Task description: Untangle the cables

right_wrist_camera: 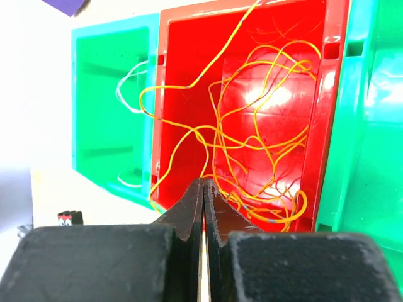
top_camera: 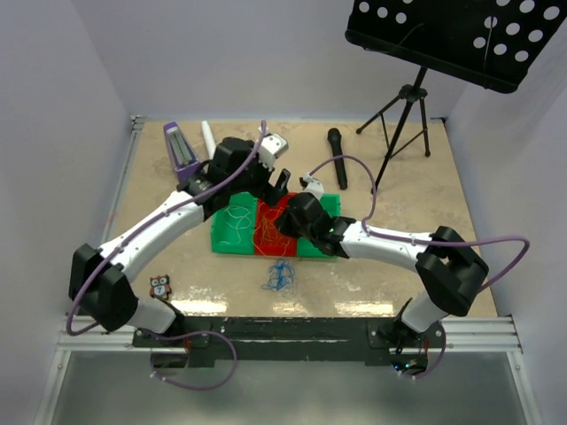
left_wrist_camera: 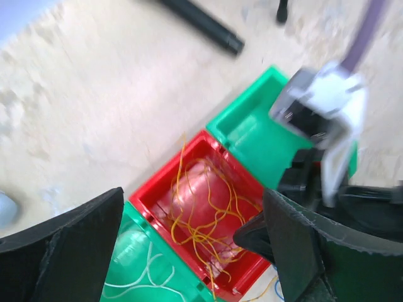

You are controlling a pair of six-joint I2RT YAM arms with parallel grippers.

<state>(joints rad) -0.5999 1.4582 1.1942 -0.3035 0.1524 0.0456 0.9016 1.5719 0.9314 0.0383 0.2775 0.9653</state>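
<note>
Beige desk (top_camera: 386, 286), closed in by pale walls, with both arms reaching over a row of three small bins at its middle. The right jaws are pressed together, their tips low at the near edge of the red bin (right_wrist_camera: 334, 94); whether a strand is pinched between them I cannot tell. Just past those tips the orange-yellow cable (right_wrist_camera: 252, 126) lies in loose loops filling the red bin, one strand trailing over the wall into the left green bin (right_wrist_camera: 101, 113). The left jaws stand wide apart with nothing between them, hanging above the red bin. The white cable (top_camera: 232, 221) lies coiled in the left green bin. The right green bin (top_camera: 330, 205) is partly hidden under the right arm. The blue cable (top_camera: 280, 276) sits as a small tangle on the desk, just in front of the bins. Farther back lie a black microphone (top_camera: 337, 158) and a music stand (top_camera: 443, 35); a small owl figure (top_camera: 159, 286) stands near the left arm's base.
</note>
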